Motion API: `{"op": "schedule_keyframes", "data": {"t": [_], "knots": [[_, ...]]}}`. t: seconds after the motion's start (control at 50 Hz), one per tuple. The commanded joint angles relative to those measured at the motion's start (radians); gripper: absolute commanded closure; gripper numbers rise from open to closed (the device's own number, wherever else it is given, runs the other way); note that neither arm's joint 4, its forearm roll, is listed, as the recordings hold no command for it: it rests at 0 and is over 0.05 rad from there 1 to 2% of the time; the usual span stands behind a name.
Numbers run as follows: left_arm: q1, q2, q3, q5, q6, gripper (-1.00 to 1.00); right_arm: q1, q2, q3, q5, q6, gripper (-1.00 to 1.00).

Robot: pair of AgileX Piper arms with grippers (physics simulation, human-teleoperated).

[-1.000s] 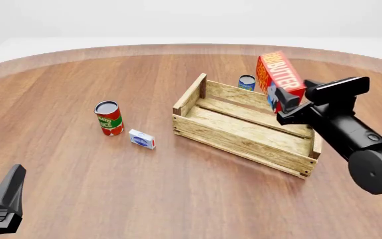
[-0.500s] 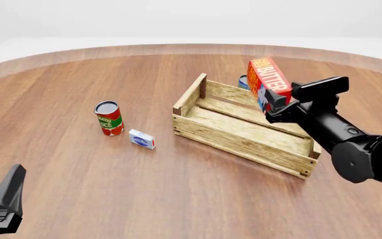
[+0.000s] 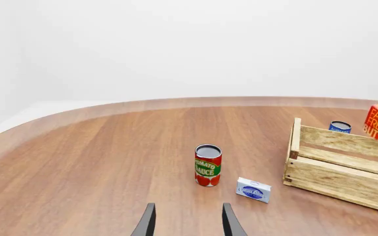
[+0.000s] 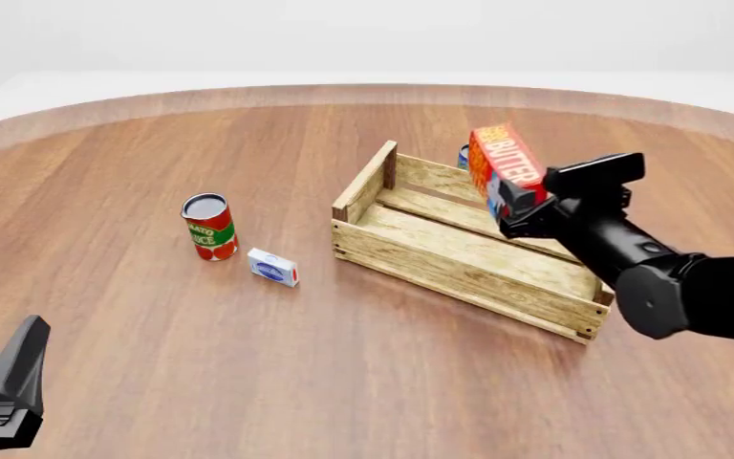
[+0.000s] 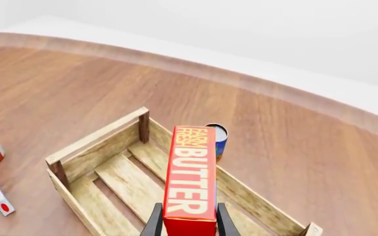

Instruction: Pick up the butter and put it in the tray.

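Overhead, a round wooden tabletop (image 4: 150, 316) fills the front view, with two black robot arms reaching in from the near edge. Toward the right, the right claw (image 4: 511, 203) grips the butter (image 4: 507, 164), a red-orange carton with white "BUTTER" lettering, its two fingers pressed against the carton's lower end. The carton is lifted clear of the tabletop and tilted, hanging above the far side of the tray (image 4: 469, 271), a large open crate of pale wooden slats with taller end boards. The right wrist view shows the same carton (image 5: 190, 176) standing lengthwise between the two dark fingers (image 5: 155, 223), with the tray's slatted floor (image 5: 120, 179) below and beyond it.

Just behind the tray's far wall stands a small blue can (image 5: 218, 137), mostly hidden by the carton in the front view. Left of the tray, well apart from it, a red and green tomato sauce can (image 4: 209, 227) stands upright. Near it, between can and tray, lies a small white-and-blue box (image 4: 272, 268).

At the lower left corner the left claw (image 3: 187, 221) hovers low over bare wood, its two fingers parted with nothing between them
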Motion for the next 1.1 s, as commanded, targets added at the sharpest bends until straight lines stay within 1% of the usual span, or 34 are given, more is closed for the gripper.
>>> {"op": "schedule_keyframes", "data": {"t": [0.02, 0.44, 1.1], "knots": [[0.0, 0.0, 0.0, 0.0, 0.0, -1.0, -0.002, 0.024, -0.031, -0.009, 0.018, 1.0], [0.0, 0.0, 0.0, 0.0, 0.0, -1.0, -0.002, 0.057, -0.024, -0.015, 0.029, 1.0], [0.0, 0.0, 0.0, 0.0, 0.0, -1.0, -0.005, 0.132, -0.053, -0.01, 0.04, 1.0]]}}
